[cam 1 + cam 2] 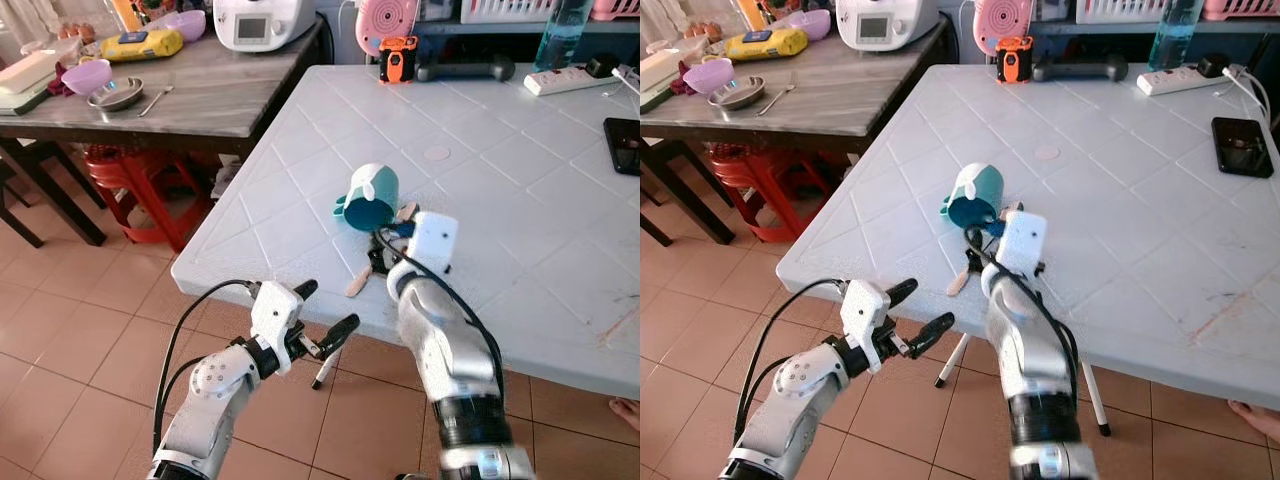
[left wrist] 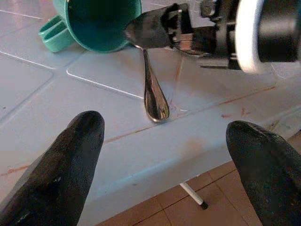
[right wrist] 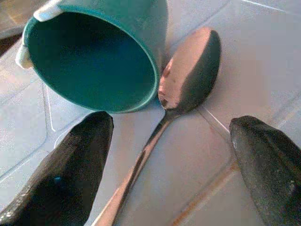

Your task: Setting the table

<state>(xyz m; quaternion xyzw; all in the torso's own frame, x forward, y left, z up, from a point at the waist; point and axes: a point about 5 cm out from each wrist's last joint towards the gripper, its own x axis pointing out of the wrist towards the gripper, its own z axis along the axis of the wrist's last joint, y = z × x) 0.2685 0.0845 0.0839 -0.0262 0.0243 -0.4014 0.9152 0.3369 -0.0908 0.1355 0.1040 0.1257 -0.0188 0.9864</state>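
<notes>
Right hand (image 3: 169, 165) over the white desk (image 1: 520, 210), fingers (image 3: 70, 169) apart, straddling the handle of a metal spoon (image 3: 188, 80); nothing gripped. Spoon lies flat on the desk, bowl touching the rim of a teal mug (image 1: 368, 197); mug lies on its side near the desk's front edge, mouth facing the robot. Left hand (image 1: 322, 318) hangs off the desk edge, below the mug, fingers (image 2: 66, 160) apart, holding nothing

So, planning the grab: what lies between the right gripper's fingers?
In the right wrist view, the spoon handle lies between the open fingers, beside the tipped cup.
</notes>
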